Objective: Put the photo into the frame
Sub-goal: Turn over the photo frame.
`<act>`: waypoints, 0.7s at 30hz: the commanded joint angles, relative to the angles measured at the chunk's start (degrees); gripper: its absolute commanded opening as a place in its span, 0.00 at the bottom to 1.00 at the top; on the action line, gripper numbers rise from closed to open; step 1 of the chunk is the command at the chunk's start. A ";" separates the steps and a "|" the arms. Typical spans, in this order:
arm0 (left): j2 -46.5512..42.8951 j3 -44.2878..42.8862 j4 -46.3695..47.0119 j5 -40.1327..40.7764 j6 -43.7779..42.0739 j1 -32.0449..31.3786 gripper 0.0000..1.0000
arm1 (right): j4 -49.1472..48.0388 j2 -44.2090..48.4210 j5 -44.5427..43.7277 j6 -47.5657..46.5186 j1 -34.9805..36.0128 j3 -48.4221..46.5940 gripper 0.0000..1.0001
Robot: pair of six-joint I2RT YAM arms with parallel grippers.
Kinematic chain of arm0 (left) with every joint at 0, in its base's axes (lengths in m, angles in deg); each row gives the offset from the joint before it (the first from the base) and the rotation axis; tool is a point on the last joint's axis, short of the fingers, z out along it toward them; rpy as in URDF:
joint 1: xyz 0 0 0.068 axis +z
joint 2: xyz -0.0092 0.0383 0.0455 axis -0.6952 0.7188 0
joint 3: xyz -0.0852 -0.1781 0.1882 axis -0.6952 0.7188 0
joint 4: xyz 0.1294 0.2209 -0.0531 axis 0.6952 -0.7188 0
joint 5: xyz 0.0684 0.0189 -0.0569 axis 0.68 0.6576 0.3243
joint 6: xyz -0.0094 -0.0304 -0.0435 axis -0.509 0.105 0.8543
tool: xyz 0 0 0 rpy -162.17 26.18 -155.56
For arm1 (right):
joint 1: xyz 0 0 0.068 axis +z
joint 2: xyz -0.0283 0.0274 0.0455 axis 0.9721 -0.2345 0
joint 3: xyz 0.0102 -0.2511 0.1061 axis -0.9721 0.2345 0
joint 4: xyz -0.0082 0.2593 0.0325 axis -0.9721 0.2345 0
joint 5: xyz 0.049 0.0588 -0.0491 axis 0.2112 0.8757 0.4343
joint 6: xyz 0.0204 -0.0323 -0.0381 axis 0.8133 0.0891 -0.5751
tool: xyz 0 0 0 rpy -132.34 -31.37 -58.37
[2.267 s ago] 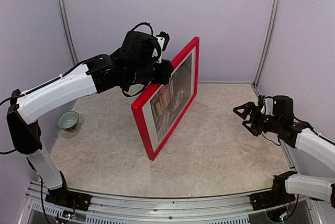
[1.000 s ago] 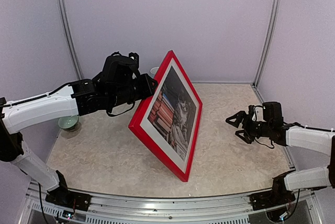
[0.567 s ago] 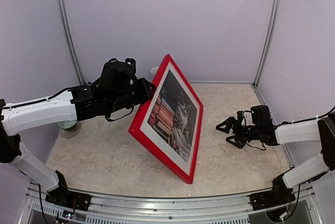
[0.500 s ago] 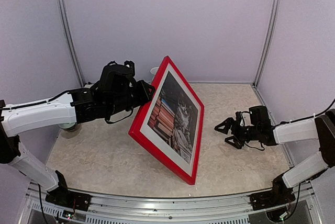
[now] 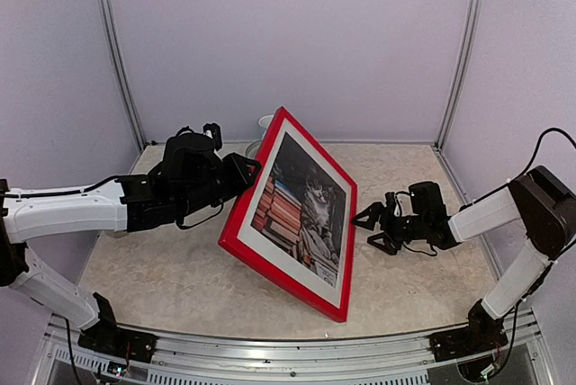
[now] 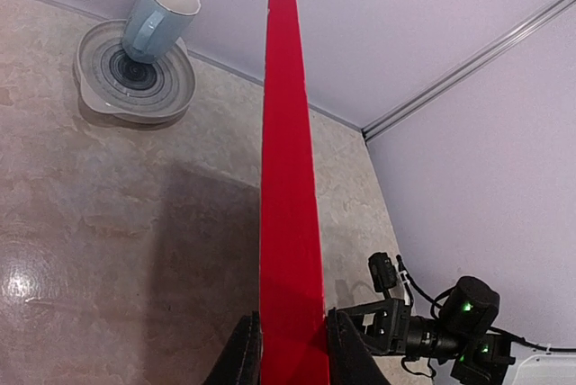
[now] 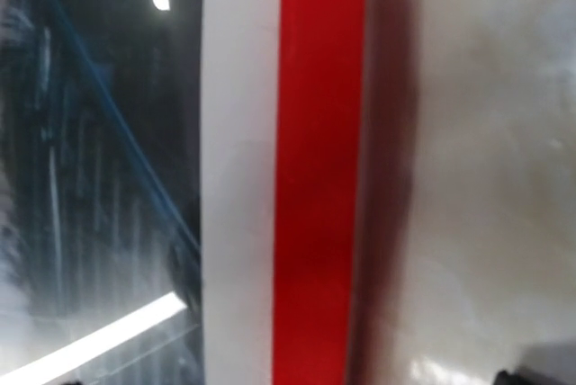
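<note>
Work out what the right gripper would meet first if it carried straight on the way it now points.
Most likely the frame: the open right gripper points at its red side edge, which looms close in the right wrist view. Nothing shows between them, though depth is hard to judge.

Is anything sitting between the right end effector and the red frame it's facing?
Nothing visible. The right end effector, open, faces the frame's right edge with only bare table between them. The left end effector is shut on the frame's left edge, clear of that gap.
</note>
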 commanded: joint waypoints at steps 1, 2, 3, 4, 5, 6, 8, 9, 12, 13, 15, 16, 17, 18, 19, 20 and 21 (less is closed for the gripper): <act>-2.35 3.44 9.18 -0.26 -1.24 -0.04 0.18 | -3.69 -2.59 1.28 1.65 1.01 -0.67 0.99; -2.52 3.91 9.62 -0.48 -1.03 0.00 0.18 | -4.45 -2.94 1.48 1.94 1.09 -0.59 0.99; -2.56 4.29 9.98 -0.73 -0.80 0.03 0.18 | -5.09 -3.38 1.78 2.25 1.10 -0.43 0.99; -2.58 4.66 10.36 -0.99 -0.68 0.06 0.19 | -5.74 -3.57 2.04 2.52 1.10 -0.31 0.99; -2.58 5.00 10.69 -1.25 -0.52 0.10 0.20 | -6.44 -3.92 2.27 2.73 1.10 -0.21 0.99; -2.62 5.37 11.07 -1.45 -0.39 0.08 0.20 | -7.27 -4.19 2.55 2.98 1.18 -0.15 0.99; -2.67 6.16 11.79 -1.80 -0.06 0.08 0.20 | -8.21 -4.64 3.05 3.37 1.19 -0.11 0.99; -2.67 6.58 12.14 -2.04 0.00 0.08 0.20 | -8.75 -4.83 3.31 3.57 1.19 -0.04 0.99; -2.82 7.77 12.74 -2.38 0.53 0.18 0.21 | -9.65 -5.07 3.91 4.02 1.19 -0.02 0.99; -2.96 8.37 13.11 -2.51 0.80 0.18 0.21 | -9.71 -5.07 4.00 4.10 1.19 -0.08 0.99; -3.30 9.45 13.77 -2.78 1.33 0.16 0.24 | -9.54 -4.86 3.95 3.91 1.19 -0.11 0.99; -3.41 10.00 13.92 -2.88 1.57 0.16 0.24 | -9.23 -4.77 3.89 3.87 1.19 -0.17 0.99; -3.49 10.50 13.97 -2.99 1.79 0.16 0.25 | -8.88 -4.61 3.80 3.79 1.19 -0.26 0.99; -3.67 10.88 14.03 -3.12 1.88 0.16 0.27 | -8.51 -4.48 3.72 3.60 1.19 -0.28 0.99; -3.71 11.22 14.04 -3.20 2.04 0.16 0.28 | -8.23 -4.31 3.63 3.52 1.19 -0.35 0.99; -3.84 11.52 14.04 -3.28 2.19 0.16 0.30 | -7.88 -4.24 3.52 3.44 1.19 -0.37 0.99; -3.97 11.81 14.07 -3.33 2.29 0.16 0.31 | -7.61 -4.13 3.42 3.33 1.19 -0.41 0.99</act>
